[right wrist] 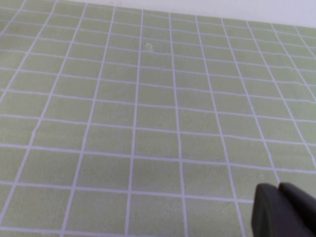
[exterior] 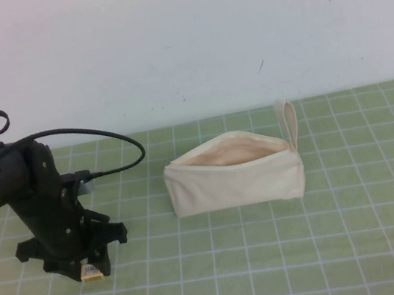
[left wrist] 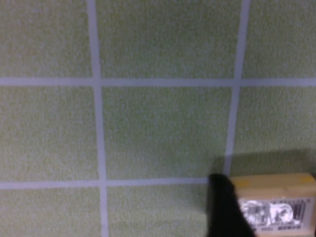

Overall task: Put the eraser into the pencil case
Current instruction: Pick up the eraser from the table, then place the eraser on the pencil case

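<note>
Two task things on green gridded mat. Far left: left gripper lowered to the mat, jaws narrowed on tiny tan-yellow rectangular eraser with barcode label — held at fingertips. Centre: cream fabric zip pencil case, mouth open, loop strap at right end. Right gripper — jaws closed, above bare mat.
</note>
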{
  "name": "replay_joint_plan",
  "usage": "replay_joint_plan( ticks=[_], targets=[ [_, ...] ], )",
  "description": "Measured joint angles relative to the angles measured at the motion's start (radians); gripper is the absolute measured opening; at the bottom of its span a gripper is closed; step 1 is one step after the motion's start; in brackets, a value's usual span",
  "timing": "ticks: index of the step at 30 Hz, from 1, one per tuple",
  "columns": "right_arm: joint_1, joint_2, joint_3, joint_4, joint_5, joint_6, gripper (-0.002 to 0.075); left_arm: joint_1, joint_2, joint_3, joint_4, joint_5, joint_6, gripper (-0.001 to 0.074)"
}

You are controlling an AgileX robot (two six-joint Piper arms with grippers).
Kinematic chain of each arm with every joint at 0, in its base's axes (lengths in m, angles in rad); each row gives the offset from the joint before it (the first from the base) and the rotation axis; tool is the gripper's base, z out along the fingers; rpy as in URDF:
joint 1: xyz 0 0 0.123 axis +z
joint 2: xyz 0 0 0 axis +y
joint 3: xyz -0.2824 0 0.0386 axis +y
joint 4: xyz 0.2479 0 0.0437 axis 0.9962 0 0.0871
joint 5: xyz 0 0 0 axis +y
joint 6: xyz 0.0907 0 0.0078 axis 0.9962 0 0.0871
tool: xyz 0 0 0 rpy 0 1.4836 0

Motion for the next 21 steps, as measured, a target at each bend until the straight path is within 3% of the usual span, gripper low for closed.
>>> replay_joint_plan(
  ticks=[2, 12, 21],
  targets=[
    [0.0, 0.0, 0.0, 0.0, 0.0, 0.0, -0.0001, 0.001, 0.0, 0.0, 0.0, 0.0, 0.002, 0.0285],
    [0.0, 0.0, 0.0, 0.0, 0.0, 0.0, -0.0001, 0.002, 0.016, -0.061, 0.002, 0.027, 0.008, 0.0286],
    [0.0, 0.0, 0.0, 0.0, 0.0, 0.0, -0.0001, -0.008, 0.019, -0.376, -0.154, 0.231, 0.146, 0.0286]
  ],
)
